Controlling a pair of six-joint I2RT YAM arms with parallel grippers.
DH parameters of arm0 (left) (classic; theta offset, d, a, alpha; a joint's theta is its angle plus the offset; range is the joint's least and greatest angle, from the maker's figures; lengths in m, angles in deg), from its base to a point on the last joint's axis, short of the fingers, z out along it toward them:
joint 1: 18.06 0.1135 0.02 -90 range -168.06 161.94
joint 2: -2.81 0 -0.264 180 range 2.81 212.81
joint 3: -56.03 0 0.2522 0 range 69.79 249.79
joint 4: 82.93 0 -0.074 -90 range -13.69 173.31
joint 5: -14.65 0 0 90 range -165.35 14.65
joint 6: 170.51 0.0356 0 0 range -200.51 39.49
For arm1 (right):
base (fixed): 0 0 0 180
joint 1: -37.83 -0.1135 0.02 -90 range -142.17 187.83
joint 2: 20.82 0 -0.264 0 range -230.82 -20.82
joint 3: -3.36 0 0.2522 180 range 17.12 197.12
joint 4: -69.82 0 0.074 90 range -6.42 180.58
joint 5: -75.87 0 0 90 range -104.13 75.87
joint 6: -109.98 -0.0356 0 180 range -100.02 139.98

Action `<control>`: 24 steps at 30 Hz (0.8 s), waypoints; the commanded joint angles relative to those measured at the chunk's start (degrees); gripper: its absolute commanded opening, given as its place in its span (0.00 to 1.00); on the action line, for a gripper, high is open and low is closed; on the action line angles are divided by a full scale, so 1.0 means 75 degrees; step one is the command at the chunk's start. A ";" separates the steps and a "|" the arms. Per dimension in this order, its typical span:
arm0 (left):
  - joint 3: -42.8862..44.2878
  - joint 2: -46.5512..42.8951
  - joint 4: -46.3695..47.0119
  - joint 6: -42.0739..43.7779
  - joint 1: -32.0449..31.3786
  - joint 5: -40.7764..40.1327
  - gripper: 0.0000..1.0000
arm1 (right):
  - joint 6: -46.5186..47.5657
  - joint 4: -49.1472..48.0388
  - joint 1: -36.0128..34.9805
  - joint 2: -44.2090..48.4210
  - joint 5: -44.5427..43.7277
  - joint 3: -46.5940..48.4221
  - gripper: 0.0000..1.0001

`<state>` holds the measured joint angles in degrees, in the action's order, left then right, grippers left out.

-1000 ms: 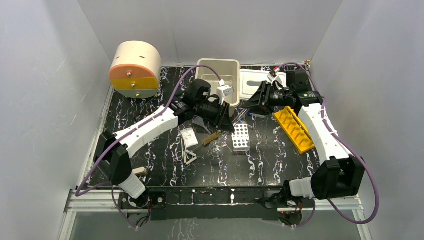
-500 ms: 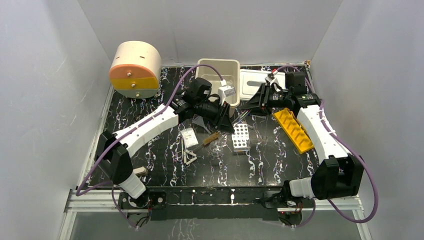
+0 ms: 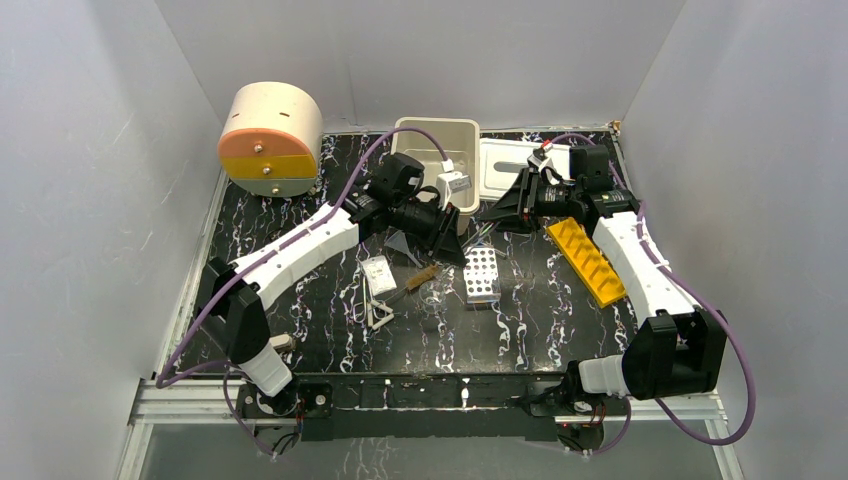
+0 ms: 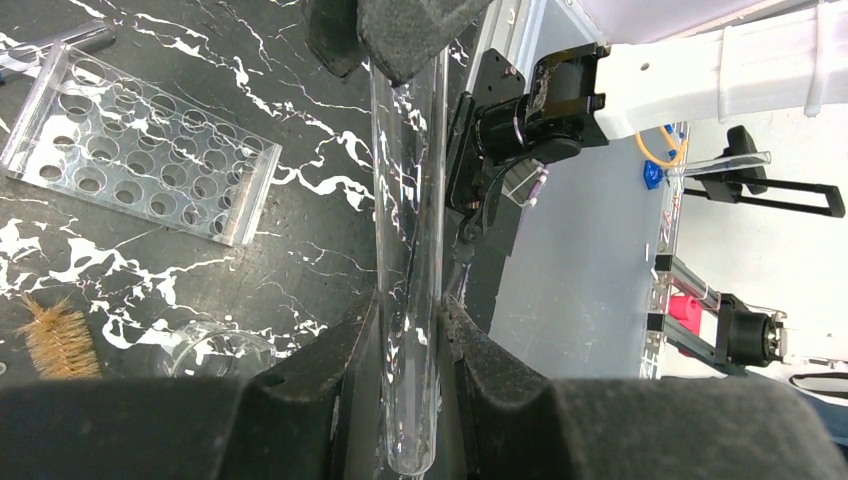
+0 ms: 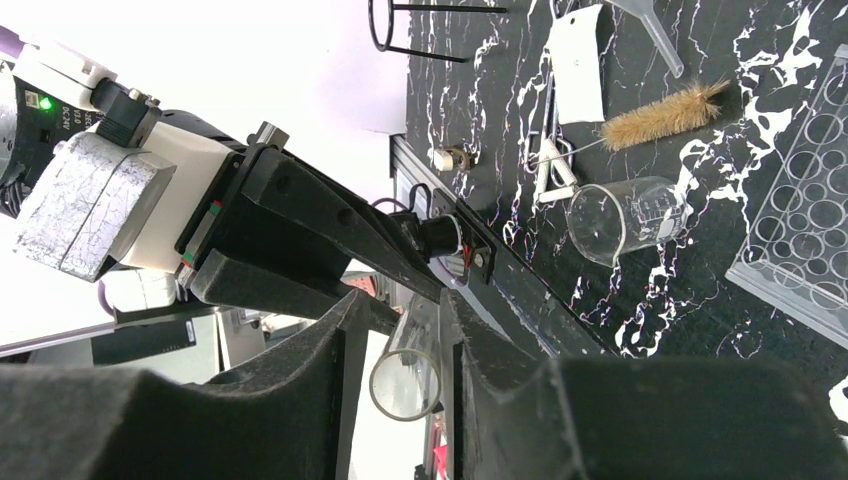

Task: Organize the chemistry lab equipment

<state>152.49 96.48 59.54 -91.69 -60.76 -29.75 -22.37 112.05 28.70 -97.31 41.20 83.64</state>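
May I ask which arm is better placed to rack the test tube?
Probably right: the right claw has the test tube's open end between its jaws; the left claw covers the rounded bottom.

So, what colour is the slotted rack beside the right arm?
Yellow; the rack shows best in the top view.

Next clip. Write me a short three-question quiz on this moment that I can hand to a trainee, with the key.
1. True or false: the left gripper has its jaws closed on a clear test tube.
2. What lies beside the bristle brush on the table? A) a glass beaker on its side; B) an upright flask; C) a pair of scissors.
3. Which end of the test tube sits between the jaws of the right gripper?
Key: 1 true; 2 A; 3 the open end.
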 commanded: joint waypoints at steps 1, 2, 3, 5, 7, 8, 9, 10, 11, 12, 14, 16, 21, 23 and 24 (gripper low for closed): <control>0.0331 -0.0014 -0.0229 0.0144 0.0039 0.0316 0.09 | -0.0119 -0.0386 -0.0014 0.0224 0.0380 -0.0045 0.43; 0.0338 -0.0013 -0.0219 0.0143 0.0034 0.0318 0.08 | -0.0128 -0.0386 -0.0020 0.0229 0.0391 -0.0056 0.45; 0.0338 -0.0020 -0.0221 0.0143 0.0043 0.0312 0.08 | -0.0132 -0.0386 -0.0023 0.0236 0.0408 -0.0073 0.46; 0.0347 -0.0016 -0.0242 0.0155 0.0046 0.0301 0.08 | -0.0131 -0.0397 -0.0035 0.0265 0.0465 -0.0118 0.46; 0.0346 -0.0030 -0.0281 0.0182 0.0056 0.0294 0.08 | -0.0131 -0.0445 -0.0049 0.0310 0.0544 -0.0174 0.44; 0.0340 -0.0029 -0.0288 0.0198 0.0066 0.0294 0.08 | -0.0147 -0.0479 -0.0053 0.0327 0.0588 -0.0201 0.43; 0.0340 -0.0024 -0.0307 0.0195 0.0074 0.0294 0.08 | -0.0159 -0.0515 -0.0054 0.0350 0.0626 -0.0233 0.42; 0.0341 -0.0018 -0.0311 0.0211 0.0085 0.0294 0.08 | -0.0173 -0.0535 -0.0052 0.0363 0.0645 -0.0252 0.40; 0.0351 -0.0016 -0.0321 0.0216 0.0089 0.0286 0.08 | -0.0171 -0.0538 -0.0058 0.0372 0.0658 -0.0256 0.38; 0.0350 -0.0015 -0.0326 0.0224 0.0091 0.0283 0.08 | -0.0170 -0.0538 -0.0060 0.0374 0.0667 -0.0246 0.38; 0.0360 -0.0009 -0.0342 0.0241 0.0108 0.0293 0.08 | -0.0129 -0.0507 -0.0062 0.0358 0.0675 -0.0228 0.38; 0.0390 0.0012 -0.0361 0.0257 0.0114 0.0320 0.08 | -0.0066 -0.0444 -0.0069 0.0338 0.0641 -0.0194 0.38; 0.0480 0.0048 -0.0466 0.0347 0.0140 0.0353 0.08 | 0.0152 -0.0271 -0.0072 0.0292 0.0615 -0.0093 0.47; 0.0503 0.0050 -0.0497 0.0374 0.0150 0.0373 0.08 | 0.0172 -0.0279 -0.0062 0.0287 0.0624 -0.0092 0.53; 0.0523 0.0066 -0.0512 0.0387 0.0162 0.0376 0.08 | 0.0174 -0.0289 -0.0061 0.0291 0.0626 -0.0092 0.54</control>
<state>153.67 97.16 57.16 -89.92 -60.12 -28.50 -22.48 110.55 28.44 -96.67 43.49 81.70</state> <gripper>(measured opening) 0.208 0.518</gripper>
